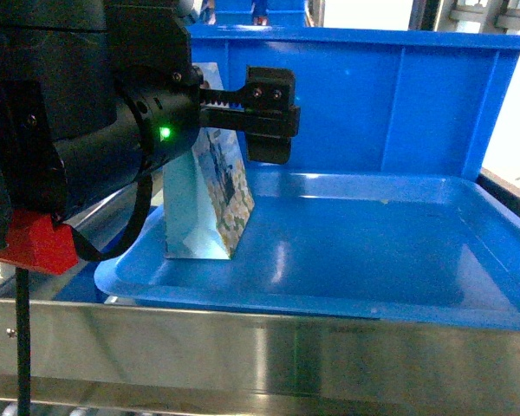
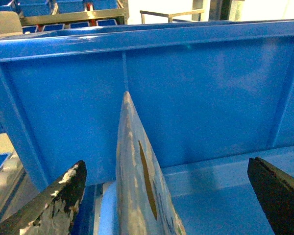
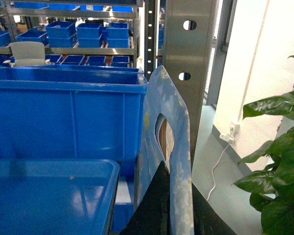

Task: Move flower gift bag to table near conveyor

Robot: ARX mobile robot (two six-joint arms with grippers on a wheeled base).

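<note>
Flower gift bag (image 1: 210,199) seen in head view standing upright inside blue tray (image 1: 329,299), at left end, long axis vertical, printed face turned rightward. Left gripper (image 1: 243,130) held at bag top.

Left wrist view: bag presented edge-on between widely parted fingers, untouched; blue bin (image 2: 210,98) behind.

Right wrist view: second bag (image 3: 174,147), upright, handle cutout uppermost, pinched by right gripper (image 3: 171,205) beside tray.

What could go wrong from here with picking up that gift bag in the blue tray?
The left gripper straddles the gift bag with jaws wide open; closing off-centre could tip or crush the thin paper. The bin wall stands close behind, so the fingers could hit it.
</note>
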